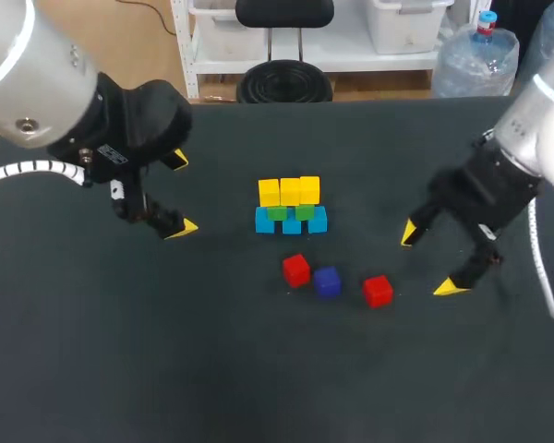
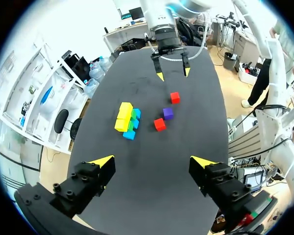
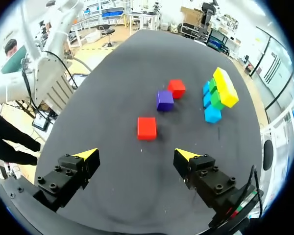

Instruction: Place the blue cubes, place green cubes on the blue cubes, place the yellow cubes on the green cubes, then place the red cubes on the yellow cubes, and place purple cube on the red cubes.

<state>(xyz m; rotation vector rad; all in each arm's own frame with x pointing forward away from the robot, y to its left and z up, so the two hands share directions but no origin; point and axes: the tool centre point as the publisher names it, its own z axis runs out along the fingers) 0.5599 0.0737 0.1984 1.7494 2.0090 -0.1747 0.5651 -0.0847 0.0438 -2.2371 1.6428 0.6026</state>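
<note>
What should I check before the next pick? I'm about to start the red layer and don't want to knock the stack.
1. Yellow cubes sit on the green cubes, which sit on the blue cubes: ok.
2. Right gripper open and empty: ok.
3. Left gripper open and empty: ok.
4. Red cube nearest the right gripper lies alone on the table, apart from the purple cube: ok.
5. Other red cube has finger room beside the purple cube: cannot tell; they lie very close.
6. Purple cube off the stack, kept for last: ok.
</note>
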